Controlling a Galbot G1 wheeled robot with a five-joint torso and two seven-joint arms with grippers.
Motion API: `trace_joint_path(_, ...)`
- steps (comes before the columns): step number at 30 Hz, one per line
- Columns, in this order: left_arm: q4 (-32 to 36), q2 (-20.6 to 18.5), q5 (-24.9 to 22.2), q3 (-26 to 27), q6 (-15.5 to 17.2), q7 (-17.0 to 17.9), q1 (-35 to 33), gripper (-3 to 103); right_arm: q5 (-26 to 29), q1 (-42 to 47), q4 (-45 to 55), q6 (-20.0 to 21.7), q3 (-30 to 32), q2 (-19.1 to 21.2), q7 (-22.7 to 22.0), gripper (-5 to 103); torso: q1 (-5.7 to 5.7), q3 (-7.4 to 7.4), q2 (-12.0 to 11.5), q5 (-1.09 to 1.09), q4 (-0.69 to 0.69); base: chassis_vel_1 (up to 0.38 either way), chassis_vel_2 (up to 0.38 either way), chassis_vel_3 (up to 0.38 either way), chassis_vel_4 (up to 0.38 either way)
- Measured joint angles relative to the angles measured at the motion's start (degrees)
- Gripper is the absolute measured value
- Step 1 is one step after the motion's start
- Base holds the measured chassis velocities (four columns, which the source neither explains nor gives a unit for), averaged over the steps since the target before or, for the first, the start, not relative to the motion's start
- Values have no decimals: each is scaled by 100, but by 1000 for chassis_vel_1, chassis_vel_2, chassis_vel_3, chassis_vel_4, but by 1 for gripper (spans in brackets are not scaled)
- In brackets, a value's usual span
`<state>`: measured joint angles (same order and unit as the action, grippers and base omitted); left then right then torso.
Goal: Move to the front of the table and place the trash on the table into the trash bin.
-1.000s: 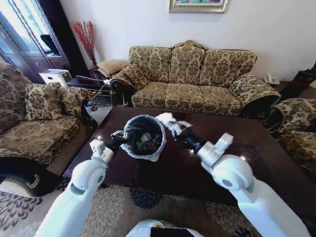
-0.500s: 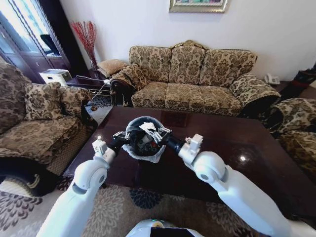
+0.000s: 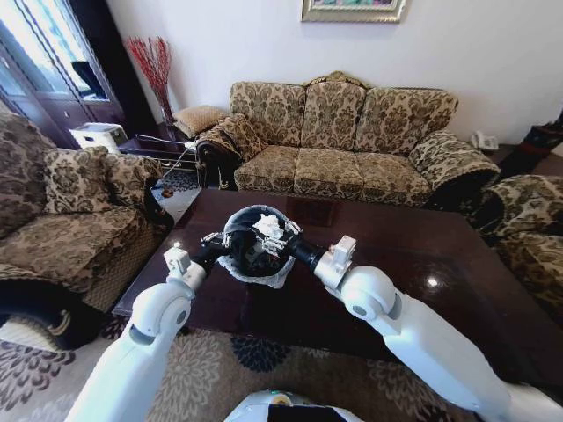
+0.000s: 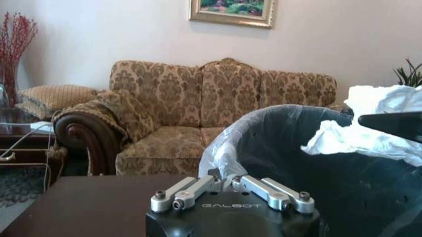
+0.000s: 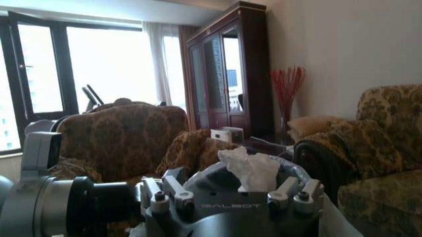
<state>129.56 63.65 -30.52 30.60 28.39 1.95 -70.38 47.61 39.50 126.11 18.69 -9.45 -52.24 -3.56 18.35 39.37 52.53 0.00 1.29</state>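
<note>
I see a worktop (image 3: 457, 264) of dark reddish-brown wood, polished so glossy that it throws back bright spots of light. On it my bin (image 3: 255, 246) is black, lined with a thin, translucent whitish plastic bag (image 4: 228, 143), shiny and creased where it folds over the rim. My right gripper (image 3: 274, 236) is letting go of a wad (image 3: 267, 226) of crumpled white paper, rough and matt. My left gripper (image 3: 217, 242) is matt black with brushed silvery metal links and small screws. Both my arms have smooth, glossy white plastic shells. The sofa (image 3: 343, 141) behind is woven cloth in a tan floral pattern, trimmed in dark carved wood. The rug (image 3: 220, 369) looks soft and matt.
</note>
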Motion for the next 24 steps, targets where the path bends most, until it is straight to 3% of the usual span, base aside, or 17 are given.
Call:
trace_joint_path(2,19,4,0,11,0,-9,-11,3,-26,-24,7,-5,-52,-2,68,88,0,0,0,0,0,0,0,0,0)
trace_joint_path(6,35,21,2,12,0,-19,-22,3,-265,-163,-3,-25,-195,2,136,99,0,0,0,0,1,0,0,0,0)
trace_joint_path(14,71,41,7,14,0,-26,-32,3,-1062,-556,-45,-176,-393,228,605,100,0,0,0,0,1,0,0,0,0)
trace_joint_path(22,97,57,9,29,0,-30,-29,3,-2085,-989,-214,-447,-444,598,1804,100,0,0,0,0,0,0,0,0,0)
trace_joint_path(24,101,60,9,31,1,-32,-29,3,-2152,-1017,-229,-467,-444,605,1859,100,0,0,0,0,0,0,0,0,0)
